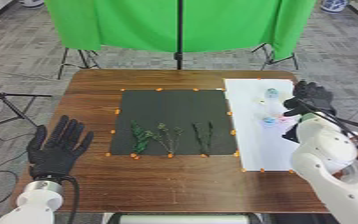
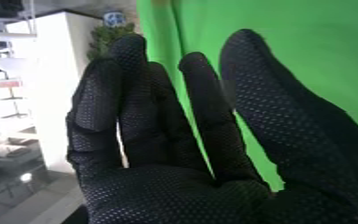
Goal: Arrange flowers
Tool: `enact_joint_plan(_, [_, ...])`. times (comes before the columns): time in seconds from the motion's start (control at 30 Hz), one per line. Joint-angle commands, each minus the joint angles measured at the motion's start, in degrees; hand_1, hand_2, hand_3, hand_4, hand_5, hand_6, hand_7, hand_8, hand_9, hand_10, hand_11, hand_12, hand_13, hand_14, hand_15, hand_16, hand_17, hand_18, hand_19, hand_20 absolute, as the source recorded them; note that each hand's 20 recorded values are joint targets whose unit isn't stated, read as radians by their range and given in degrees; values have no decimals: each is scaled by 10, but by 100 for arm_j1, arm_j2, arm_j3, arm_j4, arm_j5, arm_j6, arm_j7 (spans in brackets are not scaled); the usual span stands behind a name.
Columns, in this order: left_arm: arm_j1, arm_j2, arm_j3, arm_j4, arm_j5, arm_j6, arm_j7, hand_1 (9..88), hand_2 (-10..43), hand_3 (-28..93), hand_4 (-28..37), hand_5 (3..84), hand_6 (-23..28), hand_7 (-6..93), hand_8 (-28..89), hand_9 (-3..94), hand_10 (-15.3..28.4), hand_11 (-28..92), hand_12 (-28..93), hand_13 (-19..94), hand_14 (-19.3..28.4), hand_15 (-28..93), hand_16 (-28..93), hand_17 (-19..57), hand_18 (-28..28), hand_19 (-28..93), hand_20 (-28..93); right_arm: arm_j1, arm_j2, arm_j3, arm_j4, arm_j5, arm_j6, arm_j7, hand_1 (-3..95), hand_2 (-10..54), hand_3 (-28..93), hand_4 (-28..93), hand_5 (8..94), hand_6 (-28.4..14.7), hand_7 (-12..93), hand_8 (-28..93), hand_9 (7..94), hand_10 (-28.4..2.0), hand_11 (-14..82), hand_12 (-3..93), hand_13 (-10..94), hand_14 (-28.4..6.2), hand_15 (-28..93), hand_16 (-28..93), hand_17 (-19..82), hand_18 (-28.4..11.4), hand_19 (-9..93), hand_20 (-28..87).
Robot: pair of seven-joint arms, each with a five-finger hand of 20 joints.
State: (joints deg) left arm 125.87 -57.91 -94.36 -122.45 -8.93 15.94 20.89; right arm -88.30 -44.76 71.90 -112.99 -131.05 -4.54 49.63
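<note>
Black right hand (image 1: 312,97), fingers partly curled, near white sheet (image 1: 261,145).

Head view high, facing forward-down — wrist view close — green cloth (image 1: 135,25) shared.

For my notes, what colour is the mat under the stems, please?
The mat is dark grey, clearest in head view.

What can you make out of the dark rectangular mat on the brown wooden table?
The dark grey-black mat looks thin, matte and plain, and lies flat on the brown wooden table. Small orange marks dot its edges. A leafy green sprig, a wispier branching sprig and two thin dark stems lie on its near half. The long white sheet runs along its right edge. Neither hand touches it.
</note>
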Motion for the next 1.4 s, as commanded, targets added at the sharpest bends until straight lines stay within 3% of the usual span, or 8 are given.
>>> enact_joint_plan(0.03, [-26,-40,77,12,96,67,-113,276,102,760,-283,484,71,191,-103,421,153,272,131,335,154,485,-52,-44,148,383,189,-100,-90,-233,143,-305,-22,-1125,517,-95,838,-277,510,-58,205,-91,482,-187,131,169,473,-166,513,187,287,-246,827,342])
enact_joint_plan(0.2, [-84,-65,100,19,151,193,-211,285,106,754,-283,487,71,194,-105,422,153,275,131,336,154,489,-52,-44,148,386,190,199,-277,-427,497,-68,-386,-1252,544,-95,811,-282,504,-36,220,-106,499,-156,133,170,510,-126,481,280,294,-231,814,398])
enact_joint_plan(0.27, [-95,-72,107,-4,502,501,-346,286,107,754,-283,487,71,195,-105,421,154,277,131,337,155,490,-53,-45,149,388,190,459,-383,-670,747,-132,-452,-991,566,-95,791,-282,518,-28,223,-109,513,-149,135,170,524,-112,462,315,299,-231,814,405])
enact_joint_plan(0.4, [-66,-79,89,-21,488,509,-402,283,110,754,-283,488,75,199,-104,419,156,280,131,333,159,494,-55,-48,154,394,191,710,-489,-962,1076,-172,-443,-498,576,-95,785,-283,526,-27,222,-111,516,-151,131,169,529,-109,448,333,308,-233,818,408])
enact_joint_plan(0.57, [-20,-82,62,-83,816,758,-541,279,114,753,-283,489,80,199,-105,414,159,285,129,327,166,495,-58,-49,159,399,190,699,-536,-1044,1188,-160,-387,-304,588,-95,775,-283,549,-31,222,-106,541,-168,150,176,533,-108,455,335,321,-235,827,404])
enact_joint_plan(0.7, [18,-89,44,-92,617,686,-503,278,117,753,-283,490,82,199,-104,410,161,289,127,323,168,499,-61,-50,163,404,189,592,-525,-1081,1212,-215,-88,-388,632,-95,722,-283,593,-25,275,-105,615,-159,240,265,579,-77,467,390,350,-216,832,387])
enact_joint_plan(0.87, [16,-89,64,-65,345,548,-423,277,120,752,-283,491,82,200,-104,409,160,293,125,322,167,501,-63,-51,162,407,185,548,-494,-1185,1189,-283,250,-466,642,-95,696,-282,679,-4,409,142,767,-116,223,532,678,-61,496,471,380,-216,853,395])
enact_joint_plan(1.4, [101,-108,31,14,207,597,-225,276,123,752,-283,491,80,201,-106,414,159,294,122,327,163,506,-65,-51,157,408,181,1140,-887,-1473,431,-331,1233,-1586,620,-95,716,-268,699,-2,441,183,797,-113,214,542,690,-60,500,485,387,-218,874,408])
